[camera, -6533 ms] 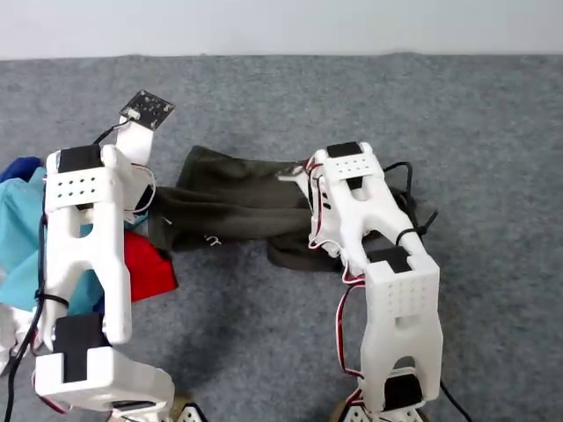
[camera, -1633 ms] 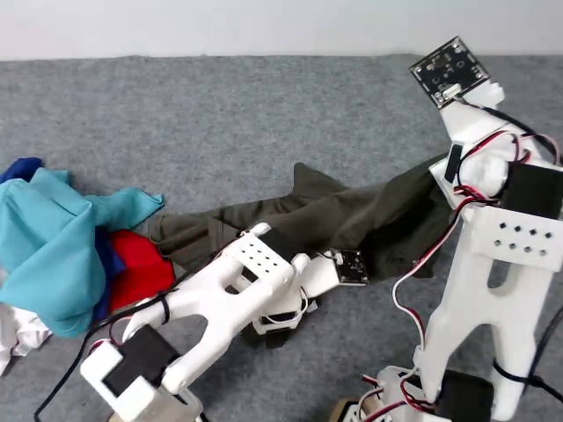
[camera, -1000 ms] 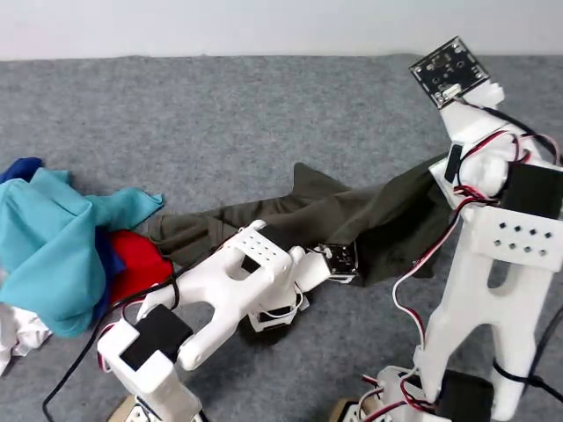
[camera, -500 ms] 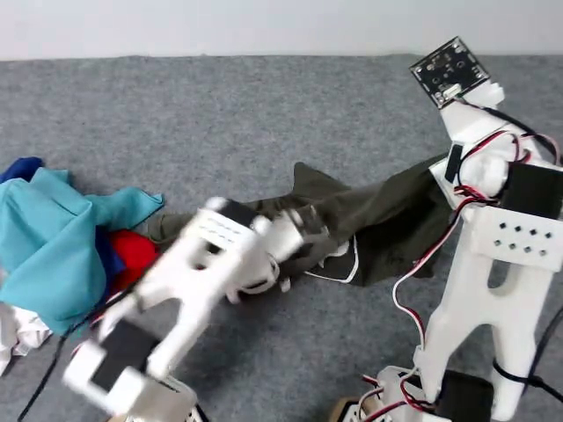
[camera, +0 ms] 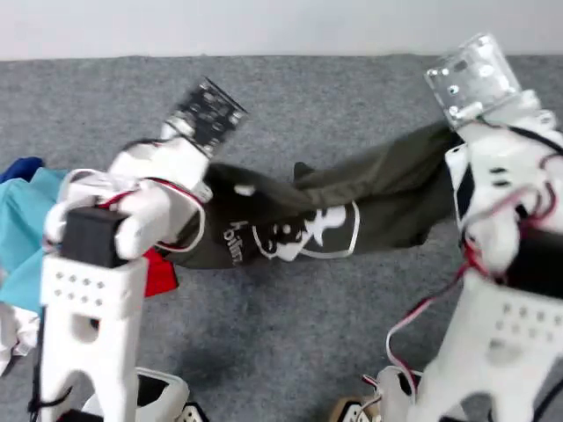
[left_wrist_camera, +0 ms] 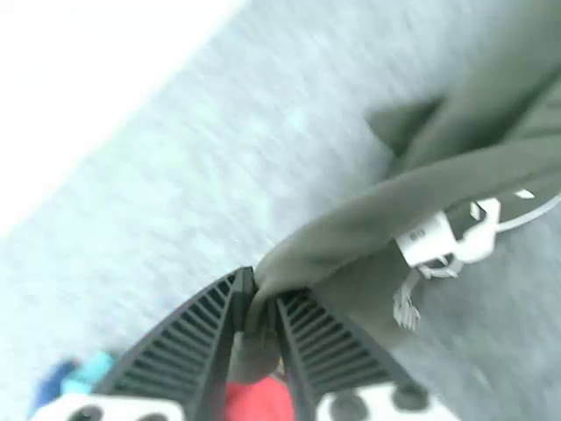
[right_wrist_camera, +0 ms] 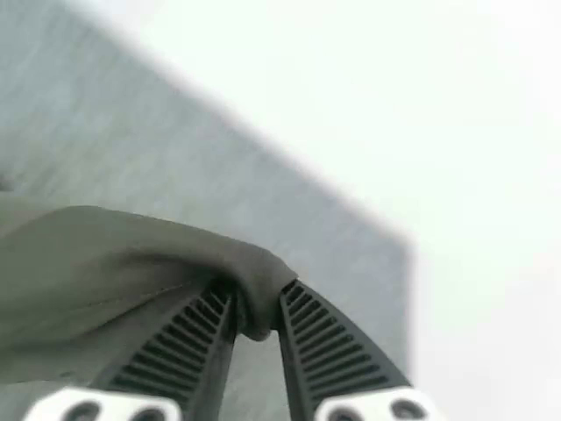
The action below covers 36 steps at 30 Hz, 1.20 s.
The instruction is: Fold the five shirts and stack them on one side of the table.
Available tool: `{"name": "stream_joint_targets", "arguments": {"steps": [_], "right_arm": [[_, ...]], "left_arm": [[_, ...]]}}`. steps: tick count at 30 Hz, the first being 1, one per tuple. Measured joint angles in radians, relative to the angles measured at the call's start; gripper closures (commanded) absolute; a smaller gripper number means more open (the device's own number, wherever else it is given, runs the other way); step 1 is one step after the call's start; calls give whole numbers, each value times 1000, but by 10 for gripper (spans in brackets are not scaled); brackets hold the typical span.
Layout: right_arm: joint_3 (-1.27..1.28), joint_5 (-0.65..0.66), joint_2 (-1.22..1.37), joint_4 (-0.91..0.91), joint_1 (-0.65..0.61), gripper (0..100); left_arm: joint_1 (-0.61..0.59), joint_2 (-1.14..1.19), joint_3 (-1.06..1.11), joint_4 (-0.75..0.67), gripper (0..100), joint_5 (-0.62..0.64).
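"What's over on the far left?"

"A heap of shirts at the left edge of the grey table (camera: 264,352). There's a teal shirt (camera: 18,230) on top, a blue shirt (camera: 19,167) behind it, a red shirt (camera: 160,274) poking out on its right, and a white shirt (camera: 7,332) at the near corner."

"And the arms?"

"The left gripper (left_wrist_camera: 260,294) has its fingers pressed together on one end of the olive shirt (camera: 378,198), just beside the heap. The shirt stretches rightward across the middle of the table, with its white print (camera: 299,233) facing up. At the right end, the right gripper (right_wrist_camera: 256,309) pinches a fold of the same cloth."
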Motion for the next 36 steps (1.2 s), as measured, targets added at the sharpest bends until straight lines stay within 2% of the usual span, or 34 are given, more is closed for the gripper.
{"name": "stream_joint_targets", "arguments": {"steps": [4,8,12,16,21,26,32,36], "right_arm": [[-18,0,-77,-95,0,988],[-143,3,-89,-140,9,988],[-244,61,-104,-193,49,988],[-318,106,-123,-212,100,988],[-404,158,-132,-204,157,988],[-411,212,-203,-100,199,988],[-411,229,-259,63,227,988],[-318,230,-258,114,227,988]], "left_arm": [[-37,-2,-167,-3,986,0],[-77,-11,-311,-54,986,0],[-112,-12,-454,-66,986,-2],[-149,-15,-582,-60,986,-54],[-161,-32,-735,21,986,-164],[-161,-43,-873,184,986,-183],[-180,-58,-882,236,986,-183],[-180,-51,-677,236,986,-183]]}}
